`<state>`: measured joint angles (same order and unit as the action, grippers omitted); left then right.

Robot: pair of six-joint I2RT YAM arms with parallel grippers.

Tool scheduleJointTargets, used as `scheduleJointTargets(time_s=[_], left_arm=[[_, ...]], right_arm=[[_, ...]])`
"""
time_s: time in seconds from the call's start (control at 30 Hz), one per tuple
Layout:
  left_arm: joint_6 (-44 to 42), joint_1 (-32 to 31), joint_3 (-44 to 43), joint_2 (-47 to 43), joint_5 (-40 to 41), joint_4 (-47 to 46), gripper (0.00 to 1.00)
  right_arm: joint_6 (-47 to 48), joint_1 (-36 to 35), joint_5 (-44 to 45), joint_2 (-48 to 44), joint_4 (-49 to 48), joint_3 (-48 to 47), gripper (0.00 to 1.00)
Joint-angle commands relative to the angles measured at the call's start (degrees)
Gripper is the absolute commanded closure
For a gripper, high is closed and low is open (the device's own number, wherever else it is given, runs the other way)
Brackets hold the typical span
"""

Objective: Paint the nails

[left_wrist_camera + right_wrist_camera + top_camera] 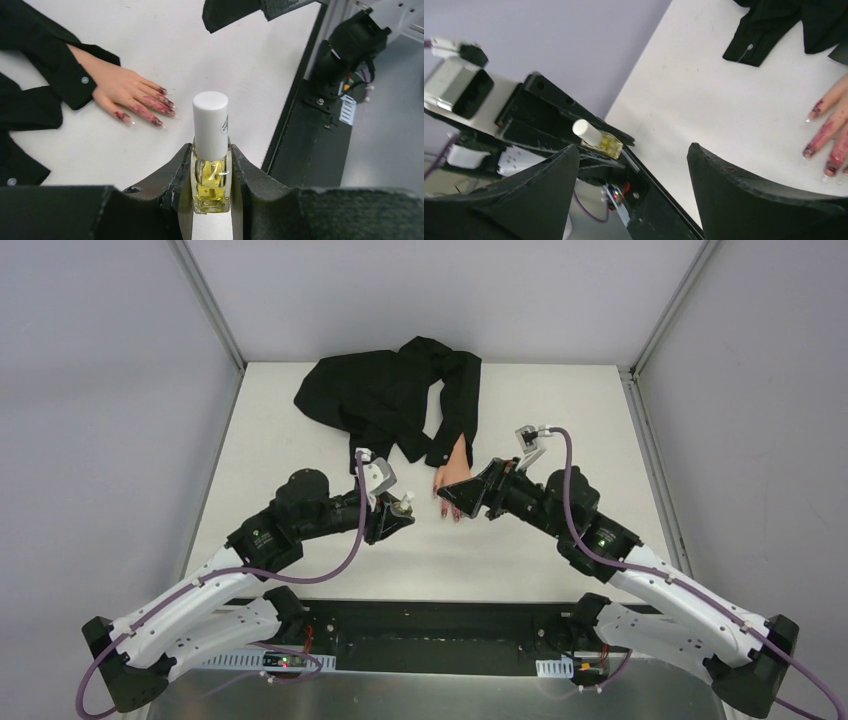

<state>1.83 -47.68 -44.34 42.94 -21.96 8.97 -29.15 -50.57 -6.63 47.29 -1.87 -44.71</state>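
Observation:
The pale mannequin hand (457,465) lies palm down on the white table, in a black sleeve (70,82). Its nails (169,104) are dark red-purple, with smears along the fingers; they also show in the right wrist view (810,150). My left gripper (398,515) is shut on a small yellowish polish bottle (210,172) with a white cap (210,122), held upright just left of the hand. The bottle also shows in the right wrist view (600,140). My right gripper (466,497) is open and empty, hovering over the fingertips and partly hiding them from above.
A crumpled black garment (380,398) lies at the back of the table, joined to the sleeve. The table's black front edge (295,115) runs near the arm bases. Grey walls and metal frame posts (210,305) enclose the table on three sides.

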Motion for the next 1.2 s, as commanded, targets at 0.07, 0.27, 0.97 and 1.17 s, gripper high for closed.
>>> scheduleJointTargets(time_s=[0.07, 0.27, 0.97, 1.17], left_arm=[[2.01, -0.48, 0.22, 0.49, 6.33, -4.47, 1.00], [2.40, -0.41, 0.04, 1.19, 6.78, -4.42, 1.00], [1.60, -0.33, -1.11, 2.40, 1.62, -3.07, 1.00], [2.59, 0.49, -2.96, 4.02, -8.69, -2.52, 1.00]], right_arm=[[-7.23, -4.27, 9.61, 5.13, -19.13, 0.54, 0.25], [-1.41, -15.83, 27.16, 13.05, -18.85, -5.60, 0.34], [8.15, -23.60, 41.43, 20.30, -18.79, -9.61, 1.00], [7.46, -17.29, 26.41, 17.12, -15.80, -8.41, 1.00]])
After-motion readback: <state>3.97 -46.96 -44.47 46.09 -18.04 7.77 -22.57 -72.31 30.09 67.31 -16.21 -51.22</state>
